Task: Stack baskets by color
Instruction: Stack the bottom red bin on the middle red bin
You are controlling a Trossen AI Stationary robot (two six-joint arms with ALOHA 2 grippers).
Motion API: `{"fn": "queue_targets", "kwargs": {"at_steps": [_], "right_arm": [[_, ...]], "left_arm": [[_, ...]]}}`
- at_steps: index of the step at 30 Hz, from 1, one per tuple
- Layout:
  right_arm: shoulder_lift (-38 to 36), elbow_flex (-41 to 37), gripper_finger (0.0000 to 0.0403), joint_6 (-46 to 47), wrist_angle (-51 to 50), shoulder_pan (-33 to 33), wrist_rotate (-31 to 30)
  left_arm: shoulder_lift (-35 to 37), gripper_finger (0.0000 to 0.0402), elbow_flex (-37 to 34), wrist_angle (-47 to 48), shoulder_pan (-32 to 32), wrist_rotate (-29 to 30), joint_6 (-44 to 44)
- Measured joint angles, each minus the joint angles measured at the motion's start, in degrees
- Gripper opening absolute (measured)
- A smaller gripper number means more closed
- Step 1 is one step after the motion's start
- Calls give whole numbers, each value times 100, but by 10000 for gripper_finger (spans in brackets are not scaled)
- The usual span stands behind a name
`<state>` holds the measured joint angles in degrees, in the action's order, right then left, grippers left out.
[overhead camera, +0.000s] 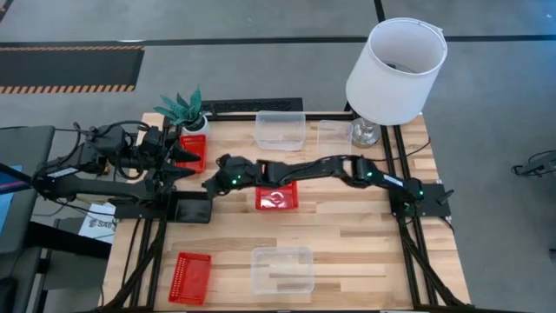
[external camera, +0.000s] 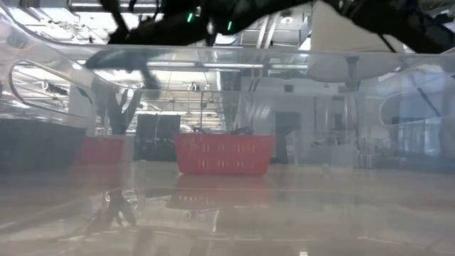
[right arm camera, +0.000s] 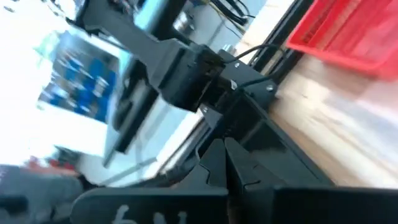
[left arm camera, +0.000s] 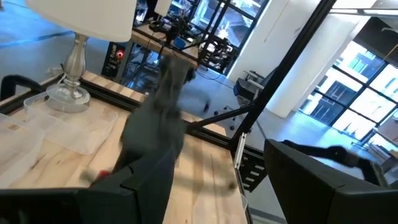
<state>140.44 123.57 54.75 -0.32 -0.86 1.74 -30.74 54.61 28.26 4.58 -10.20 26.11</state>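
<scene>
Two grippers meet near the table's left side. We see the right gripper [overhead camera: 211, 183], fingers pressed together and holding nothing, stretched across from the right edge above a red basket [overhead camera: 277, 197] at mid-table. The left gripper [overhead camera: 187, 165] has its fingers spread apart and empty, beside a second red basket [overhead camera: 193, 152] by the potted plant [overhead camera: 184, 109]. Just beneath them sits a black basket [overhead camera: 190, 209]. Farther out, we find a third red basket [overhead camera: 190, 276] at the near left, a clear basket [overhead camera: 281, 269] at the near middle, another clear basket [overhead camera: 280, 129] at the far edge, and a smaller clear one [overhead camera: 333, 134] touching the lamp [overhead camera: 395, 69] base.
</scene>
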Motion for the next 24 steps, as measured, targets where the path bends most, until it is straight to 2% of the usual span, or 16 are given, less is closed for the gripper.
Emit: {"fn": "queue_targets", "kwargs": {"at_steps": [4, 8, 13, 16, 19, 24], "right_arm": [[-708, 2, 10, -927, -1633, 58, 80], [-1521, 10, 16, -1505, -3860, 255, -4], [-2149, 0, 13, -1382, -6360, 654, -1083], [-2452, 0, 8, -1045, -7206, 905, -1572], [-2596, 2, 7, -746, -7741, 1130, -1887], [-2669, -2, 7, -482, -8331, 1407, -1963]], "left_arm": [[-28, 233, 0, 471, -1, 0, 15], [-221, 233, 0, 1092, -140, -209, -35], [-535, 233, 0, 1942, -638, -682, -149], [-798, 233, -64, 2528, -1166, -758, -152], [-1055, 233, -335, 2672, -1886, -800, -61], [-1632, 233, -861, 2663, -3286, -861, 270]]}}
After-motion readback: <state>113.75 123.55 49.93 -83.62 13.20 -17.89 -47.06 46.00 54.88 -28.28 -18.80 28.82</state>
